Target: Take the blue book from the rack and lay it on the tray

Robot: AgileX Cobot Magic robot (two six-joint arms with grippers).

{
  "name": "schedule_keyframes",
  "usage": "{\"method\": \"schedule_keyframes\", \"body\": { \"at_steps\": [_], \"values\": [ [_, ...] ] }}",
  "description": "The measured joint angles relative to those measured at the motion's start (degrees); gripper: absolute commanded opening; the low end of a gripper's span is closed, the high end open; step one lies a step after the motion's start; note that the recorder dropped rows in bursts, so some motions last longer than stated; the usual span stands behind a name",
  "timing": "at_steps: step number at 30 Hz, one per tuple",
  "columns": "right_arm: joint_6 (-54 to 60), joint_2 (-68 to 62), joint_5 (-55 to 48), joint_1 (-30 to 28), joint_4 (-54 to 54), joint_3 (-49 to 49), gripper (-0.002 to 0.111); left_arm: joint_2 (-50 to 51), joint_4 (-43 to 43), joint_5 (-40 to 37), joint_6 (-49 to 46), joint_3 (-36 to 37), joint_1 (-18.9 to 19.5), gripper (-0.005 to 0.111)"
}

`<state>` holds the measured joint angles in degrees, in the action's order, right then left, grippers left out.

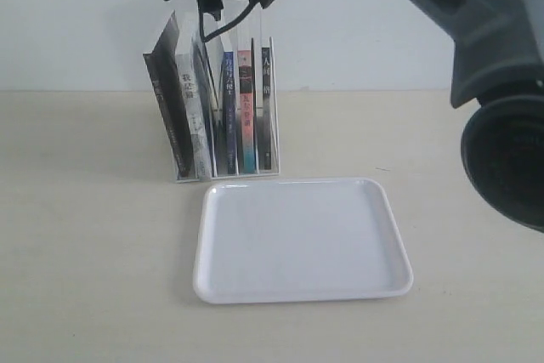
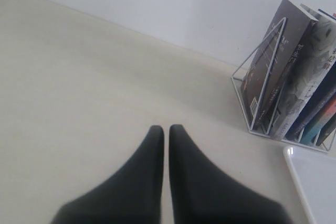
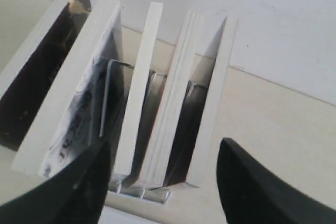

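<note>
- I'm working over a pale table (image 1: 85,252), which is carrying everything. The rack is standing toward the back and the tray is lying just in front of it.
- The tray (image 1: 302,299) is lying flat with nothing in it, so I'm treating it as ready for the drop-off.
- The rack (image 2: 268,51) is holding five books upright or leaning. The two on the left side are tilting outward, which is opening a little room beside my target.
- The blue book (image 1: 228,108) is standing in a middle slot, third from the left in the exterior view. The grey marbled book is on one side of it and the pink-and-teal-spined book is just beside it on the other.
- The right pincer (image 3: 164,150) is hovering above the book tops, spread wide and gripping nothing. Its span is currently straddling about three top edges. I'm planning to centre on the thin edge I'm judging to be the blue one, narrow the gap before descending so neither finger is catching a neighbour, and then lift straight up.
- The left pincer (image 2: 166,129) is resting pressed together and empty over bare table, well apart from the rack. I'm leaving it parked there.
</note>
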<state>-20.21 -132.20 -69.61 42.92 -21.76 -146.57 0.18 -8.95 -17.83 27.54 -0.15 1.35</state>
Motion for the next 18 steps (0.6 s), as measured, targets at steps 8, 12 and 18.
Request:
{"method": "schedule_keyframes", "body": {
  "at_steps": [8, 12, 18],
  "values": [
    [1.86, 0.09, -0.23, -1.43, -1.09, 0.0, 0.005, 0.0, 0.0, 0.0, 0.0, 0.0, 0.0, 0.004],
    [5.33, 0.98, -0.34, -2.13, -0.21, 0.0, 0.0, 0.0, 0.0, 0.0, 0.0, 0.0, 0.0, 0.004],
    [7.62, 7.73, -0.23, -2.16, -1.34, 6.67, 0.0, 0.0, 0.0, 0.0, 0.0, 0.0, 0.0, 0.004]
  ]
}}
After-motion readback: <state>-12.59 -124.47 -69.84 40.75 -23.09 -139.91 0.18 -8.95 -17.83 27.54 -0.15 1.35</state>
